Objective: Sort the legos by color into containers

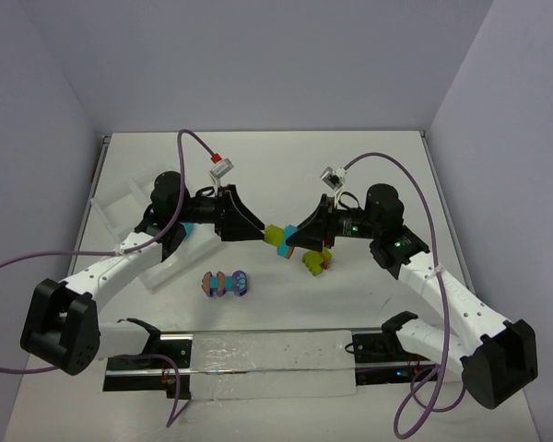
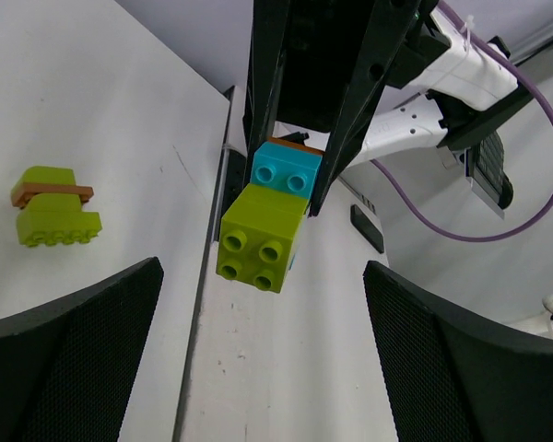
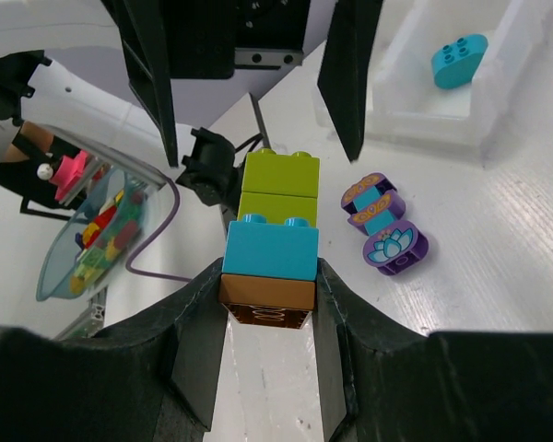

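My right jaws are clenched on the orange-brown end of a snapped-together stack of studded plastic bricks (image 3: 269, 239), held above the white bench (image 1: 369, 184) at the centre of the overhead view. The stack's long axis runs straight out from them, turquoise next and lime green last, toward my left jaws. Those stand spread wide, flanking the lime tip without touching, so closing them there looks like the next move. The shallow white plastic tray (image 1: 115, 198) lies at middle left.
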`<control>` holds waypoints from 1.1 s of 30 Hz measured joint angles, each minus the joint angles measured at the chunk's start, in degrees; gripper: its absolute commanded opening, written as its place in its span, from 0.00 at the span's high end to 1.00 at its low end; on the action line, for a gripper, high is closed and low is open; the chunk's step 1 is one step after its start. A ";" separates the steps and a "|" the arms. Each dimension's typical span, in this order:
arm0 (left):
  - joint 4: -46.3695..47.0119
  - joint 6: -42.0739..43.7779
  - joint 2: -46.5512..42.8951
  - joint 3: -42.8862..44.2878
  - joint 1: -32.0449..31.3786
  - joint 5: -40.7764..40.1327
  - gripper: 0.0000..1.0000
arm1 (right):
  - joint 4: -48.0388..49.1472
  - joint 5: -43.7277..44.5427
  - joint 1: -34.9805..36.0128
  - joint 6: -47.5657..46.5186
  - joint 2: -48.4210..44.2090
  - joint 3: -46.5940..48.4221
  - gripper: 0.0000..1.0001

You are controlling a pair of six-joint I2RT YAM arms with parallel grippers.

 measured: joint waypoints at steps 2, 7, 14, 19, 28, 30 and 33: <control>-1.21 0.90 1.06 0.74 -1.02 0.02 0.12 | 0.43 -0.63 0.00 0.18 0.36 0.30 1.00; -2.48 2.24 1.98 1.80 -2.39 0.02 0.35 | 1.11 -1.55 0.00 0.23 1.04 1.03 1.00; -2.49 3.62 1.95 2.59 -2.67 0.51 0.95 | 1.23 -1.86 -0.04 0.85 1.46 1.07 1.00; -3.21 5.03 1.95 2.92 -2.67 0.72 1.00 | 1.04 -1.94 -0.20 1.21 1.49 1.07 1.00; -4.35 5.78 1.09 3.30 -1.24 -0.23 1.00 | 1.40 -0.58 -1.00 1.02 0.47 0.19 1.00; -4.61 5.44 0.73 3.30 0.33 -0.88 1.00 | 1.40 -0.37 -1.74 1.02 -0.06 -0.35 1.00; -5.18 5.46 0.50 3.30 2.74 -2.12 1.00 | 1.49 0.57 -2.43 1.12 -0.51 -1.01 1.00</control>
